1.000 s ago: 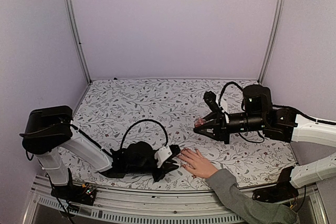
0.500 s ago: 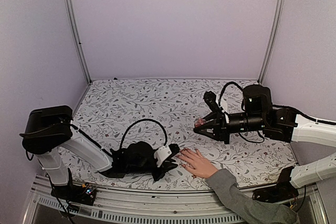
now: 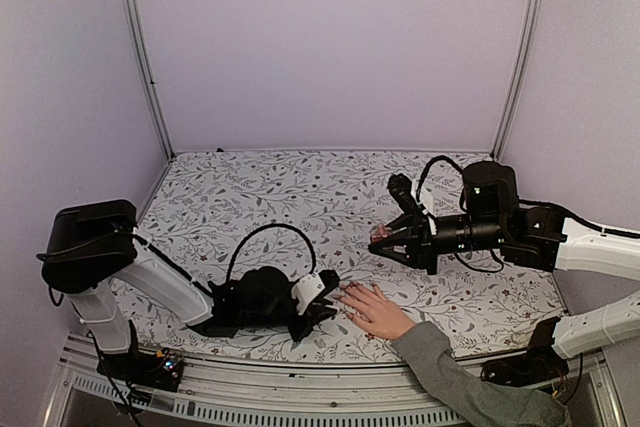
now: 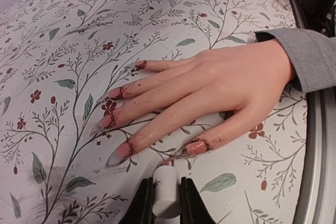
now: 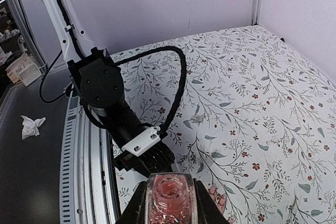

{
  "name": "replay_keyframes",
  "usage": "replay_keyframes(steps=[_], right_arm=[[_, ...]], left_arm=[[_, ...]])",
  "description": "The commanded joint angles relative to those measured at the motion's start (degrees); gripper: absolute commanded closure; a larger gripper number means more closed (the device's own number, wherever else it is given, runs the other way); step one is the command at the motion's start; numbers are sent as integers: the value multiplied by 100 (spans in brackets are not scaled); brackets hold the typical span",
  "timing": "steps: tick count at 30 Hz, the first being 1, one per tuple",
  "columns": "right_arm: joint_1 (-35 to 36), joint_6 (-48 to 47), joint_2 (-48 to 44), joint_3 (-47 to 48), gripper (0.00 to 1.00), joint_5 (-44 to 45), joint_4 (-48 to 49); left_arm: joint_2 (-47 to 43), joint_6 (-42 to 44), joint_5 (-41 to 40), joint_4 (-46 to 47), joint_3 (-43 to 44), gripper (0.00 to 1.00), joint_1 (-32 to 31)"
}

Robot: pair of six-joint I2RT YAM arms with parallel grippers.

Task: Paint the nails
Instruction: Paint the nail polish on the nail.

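Observation:
A light-skinned hand (image 4: 231, 82) in a grey sleeve (image 4: 310, 56) lies flat, palm down, on the floral tablecloth, fingers spread toward the left. Its nails (image 4: 197, 147) show pink polish, with smears on the skin around them. My left gripper (image 4: 167, 203) is shut on a white brush handle (image 4: 167, 192), whose tip sits just short of the thumb nail. In the top view that gripper (image 3: 333, 299) lies low beside the hand (image 3: 375, 309). My right gripper (image 5: 170, 203) is shut on an open bottle of pink glitter polish (image 5: 170, 195), held above the table (image 3: 380, 237).
The floral tablecloth (image 3: 280, 197) covers the table. A metal rail (image 4: 315, 145) runs along the near edge by the sleeve. A crumpled tissue (image 5: 31, 125) lies off the table beyond the rail. My left arm's black cable (image 3: 265, 237) loops above its wrist.
My left wrist has shifted slightly left and up beside the hand. The right arm, the bottle and the hand have stayed still.

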Motion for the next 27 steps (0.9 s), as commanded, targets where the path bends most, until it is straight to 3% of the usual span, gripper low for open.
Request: replay_keyframes(steps=[1,10,14,19,27], right_arm=[[-26,3,-82,1,100,72,118],[-26,12,-82,6,100,70,118],[-28,4,-86,1,100,70,124],[-28,3,-69,1,100,63,120],[-26,-1,-88,1,100,72,100]], left_arm=[[-256,-83,1,155,-97,100,132],[-536,-59,137,277,-354,100,182],[-610,-74,703,468,-463,100,184],[-296,-249,1500,561,-270,100,184],[93,-540,1662,509,52,100,200]])
